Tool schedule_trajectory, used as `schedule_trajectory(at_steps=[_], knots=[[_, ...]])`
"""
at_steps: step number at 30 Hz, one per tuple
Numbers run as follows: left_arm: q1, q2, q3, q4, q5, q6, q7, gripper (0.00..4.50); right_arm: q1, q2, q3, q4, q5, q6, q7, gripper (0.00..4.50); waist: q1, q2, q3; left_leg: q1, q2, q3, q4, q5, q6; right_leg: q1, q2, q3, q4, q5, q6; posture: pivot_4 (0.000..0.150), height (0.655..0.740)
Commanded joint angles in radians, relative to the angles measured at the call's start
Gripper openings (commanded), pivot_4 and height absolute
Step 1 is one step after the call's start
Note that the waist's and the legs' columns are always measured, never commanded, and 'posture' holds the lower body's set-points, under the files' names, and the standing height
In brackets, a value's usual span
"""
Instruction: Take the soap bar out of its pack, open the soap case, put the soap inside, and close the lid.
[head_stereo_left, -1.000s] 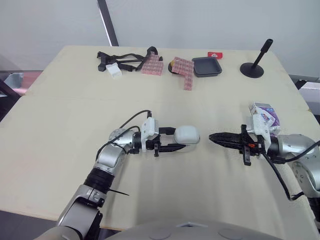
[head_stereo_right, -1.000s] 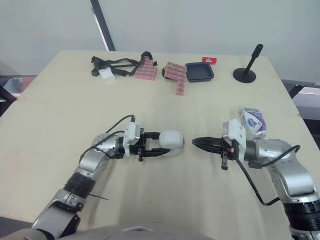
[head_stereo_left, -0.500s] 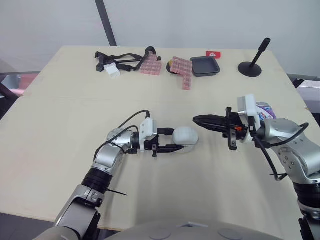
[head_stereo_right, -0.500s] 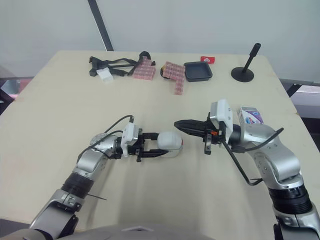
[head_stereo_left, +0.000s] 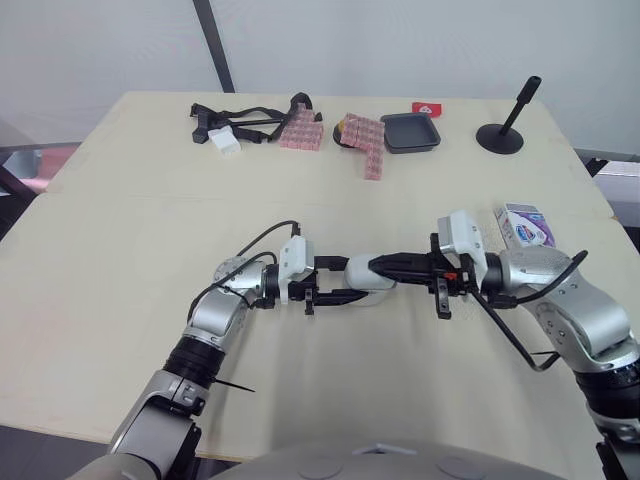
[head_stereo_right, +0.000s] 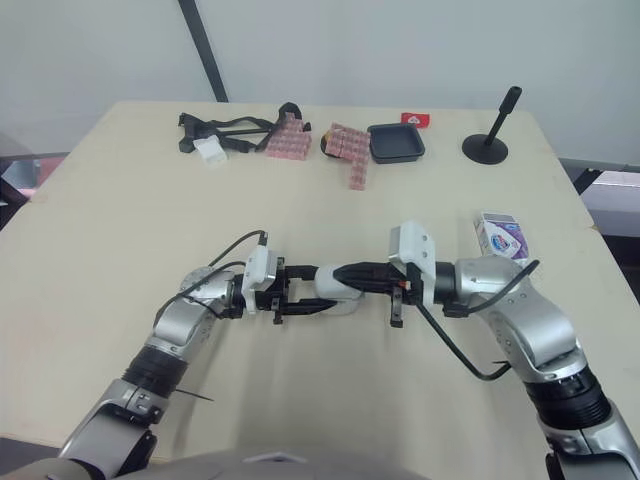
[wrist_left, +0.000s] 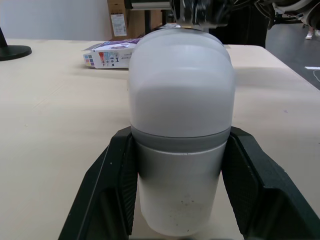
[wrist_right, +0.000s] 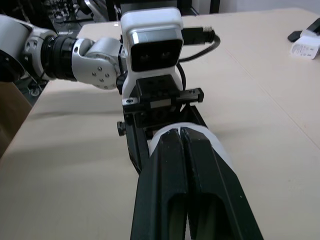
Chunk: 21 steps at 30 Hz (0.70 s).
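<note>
**Two tools on one soap case**

The soap case (wrist_left: 181, 85), a pale lid on a grey base, sits clamped between the two black fingers of the left tool (head_stereo_left: 346, 280). The right tool (wrist_right: 180, 133) has its fingers pressed together with nothing between them, and its tips lie on the lid from the case's right side. Well to the right of the case, the soap pack (head_stereo_left: 528, 224) lies flat on the worktop (head_stereo_left: 120, 230). Far beyond the case are a black tray (head_stereo_left: 413, 133), a black stand (head_stereo_left: 503, 138), pink checked packets (head_stereo_left: 303, 130) and black straps (head_stereo_left: 245, 120).
</note>
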Motion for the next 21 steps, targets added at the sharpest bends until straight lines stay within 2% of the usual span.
schedule_trajectory(at_steps=[1, 17, 21], knots=[[0.003, 0.001, 0.006, -0.032, -0.002, -0.013, 0.006, 1.87, -0.003, -0.016, 0.012, 0.010, -0.022, 0.026, -0.017, 0.09, -0.001, 0.000, 0.000, 0.000, 0.000, 0.000, 0.000, 0.000, 0.000, 0.000, 0.000, 0.000, 0.000, 0.000, 0.000, 0.150, 0.7400], [0.005, 0.004, 0.007, -0.039, -0.004, -0.007, 0.016, 1.87, 0.007, -0.008, 0.039, 0.010, -0.013, 0.094, -0.062, 0.09, -0.003, 0.000, 0.000, 0.003, 0.000, 0.000, 0.000, 0.000, 0.000, 0.004, 0.000, 0.000, 0.000, 0.000, 0.000, 0.150, 0.7400], [0.003, 0.007, 0.009, -0.036, 0.000, -0.016, 0.016, 1.87, -0.012, 0.036, -0.029, 0.014, 0.050, 0.081, -0.089, 0.09, -0.003, 0.000, 0.000, 0.003, 0.000, 0.000, 0.000, 0.000, 0.000, 0.004, 0.000, 0.000, 0.000, 0.000, 0.000, 0.150, 0.7400]])
